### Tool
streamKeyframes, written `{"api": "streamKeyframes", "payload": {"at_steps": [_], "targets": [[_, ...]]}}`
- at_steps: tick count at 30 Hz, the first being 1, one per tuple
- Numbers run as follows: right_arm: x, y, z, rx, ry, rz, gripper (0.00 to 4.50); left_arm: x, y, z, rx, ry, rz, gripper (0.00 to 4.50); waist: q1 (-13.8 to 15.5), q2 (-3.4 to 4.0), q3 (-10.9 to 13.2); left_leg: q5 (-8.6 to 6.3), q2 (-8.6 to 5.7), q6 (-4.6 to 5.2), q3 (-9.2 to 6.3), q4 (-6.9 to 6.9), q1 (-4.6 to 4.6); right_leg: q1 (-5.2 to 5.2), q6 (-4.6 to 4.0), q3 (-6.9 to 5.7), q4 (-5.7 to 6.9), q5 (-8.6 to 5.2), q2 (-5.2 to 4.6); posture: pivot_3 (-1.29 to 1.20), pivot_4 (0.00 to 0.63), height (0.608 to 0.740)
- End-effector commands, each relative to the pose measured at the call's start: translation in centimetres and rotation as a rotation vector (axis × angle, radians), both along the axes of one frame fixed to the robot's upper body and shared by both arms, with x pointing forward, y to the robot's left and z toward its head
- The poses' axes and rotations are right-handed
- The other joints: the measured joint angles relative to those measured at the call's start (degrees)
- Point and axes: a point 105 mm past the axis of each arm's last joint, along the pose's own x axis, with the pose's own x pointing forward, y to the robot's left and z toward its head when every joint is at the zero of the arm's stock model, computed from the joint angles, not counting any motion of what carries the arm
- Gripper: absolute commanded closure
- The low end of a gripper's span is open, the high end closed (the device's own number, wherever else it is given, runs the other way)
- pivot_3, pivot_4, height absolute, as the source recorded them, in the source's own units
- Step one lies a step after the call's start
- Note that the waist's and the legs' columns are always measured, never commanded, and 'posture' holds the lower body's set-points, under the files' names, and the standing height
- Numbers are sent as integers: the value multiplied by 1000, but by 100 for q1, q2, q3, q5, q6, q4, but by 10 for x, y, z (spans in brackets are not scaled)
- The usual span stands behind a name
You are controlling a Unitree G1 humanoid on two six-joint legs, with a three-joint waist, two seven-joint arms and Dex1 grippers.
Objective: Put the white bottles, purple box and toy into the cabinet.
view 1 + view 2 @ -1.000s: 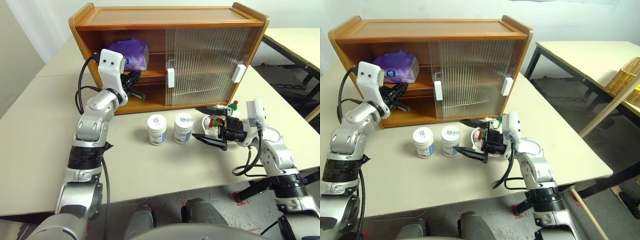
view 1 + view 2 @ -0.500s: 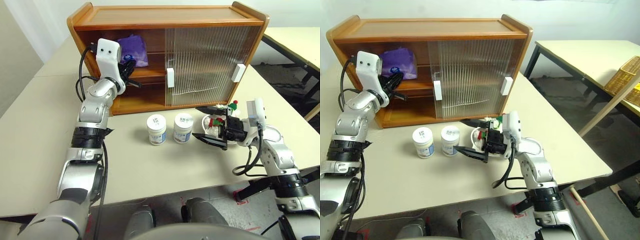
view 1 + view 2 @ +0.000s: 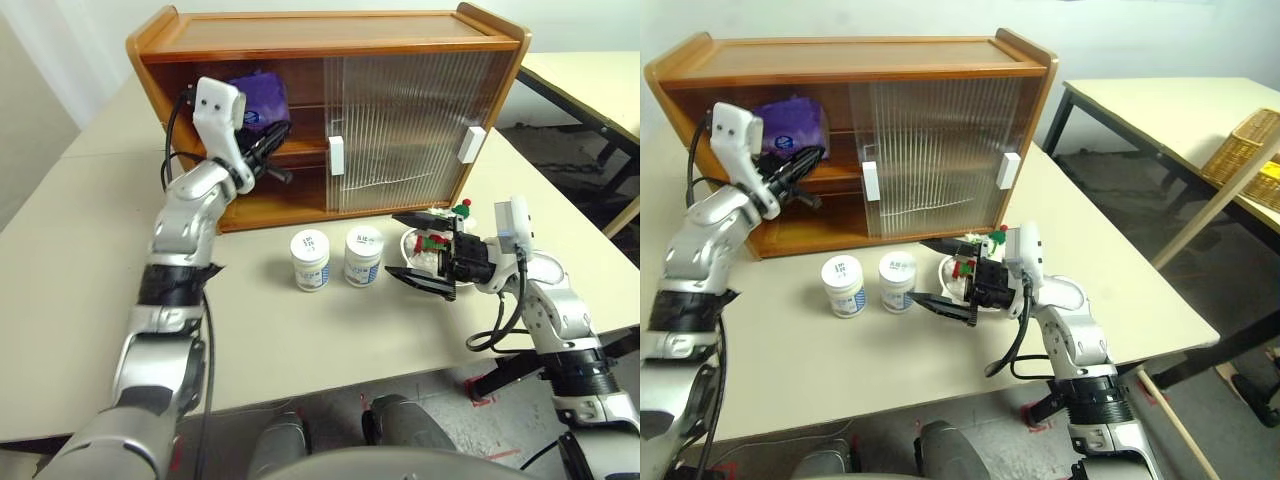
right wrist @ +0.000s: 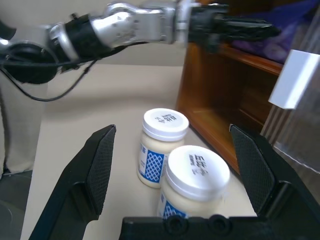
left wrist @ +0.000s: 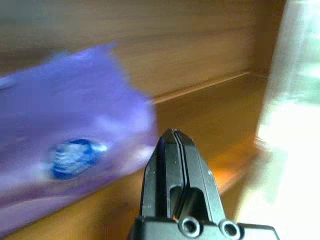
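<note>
Purple box (image 3: 262,93) on cabinet (image 3: 330,40) upper shelf; left end effector (image 3: 277,150) closed, empty, beside it; right end effector (image 3: 422,250) wide open, empty, near white bottles (image 3: 337,258) on surface (image 3: 90,250).

Cream table (image 3: 90,260) underneath, broad and bare toward its near edge. Second cream table (image 3: 1160,110) with dark legs standing well apart beyond the first table's right side; woven wicker basket (image 3: 1245,150) near that second table.

L: our left tool (image 3: 281,157) upper left of frame, arm raised, fingers pressed together | R: our right tool (image 3: 417,252) right of centre, jaws spread wide, empty
</note>
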Motion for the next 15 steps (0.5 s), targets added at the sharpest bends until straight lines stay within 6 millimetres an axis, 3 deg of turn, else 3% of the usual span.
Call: {"api": "streamKeyframes", "payload": {"at_steps": [1, 5, 10, 13, 15], "targets": [[-2, 1, -1, -6, 13, 24, 0, -28, 2, -10, 14, 49, -125, 3204, -12, 1, -1, -4, 3, -6, 1, -1, 1, -2, -7, -1, 1, -3, 7, -245, 0, 740], [-2, 1, -2, -14, 18, 35, 0, -44, 19, -18, -7, 76, -108, 1802, 38, 5, -2, -4, 26, -11, -18, -1, -6, -7, -23, -6, 3, -5, 18, -216, 0, 740], [-1, -1, 0, -28, 19, 48, 0, -80, 46, -40, -17, 138, -127, 98, 34, 18, -10, -7, 58, -17, -20, -7, -4, -26, -39, -2, 25, -12, 3, -201, 0, 740], [-1, -3, 0, -33, 22, 52, 0, -96, 53, -54, -41, 201, -140, 44, 45, 19, -10, -9, 59, -22, -17, -8, -7, -41, -49, -3, 36, -19, -1, -197, 0, 740], [-1, -3, 0, -35, 25, 57, 0, -105, 56, -75, 9, 269, -135, 44, 67, 27, -17, -9, 61, -23, -21, -9, -6, -71, -53, -5, 36, -20, -3, -193, 0, 740]]}}
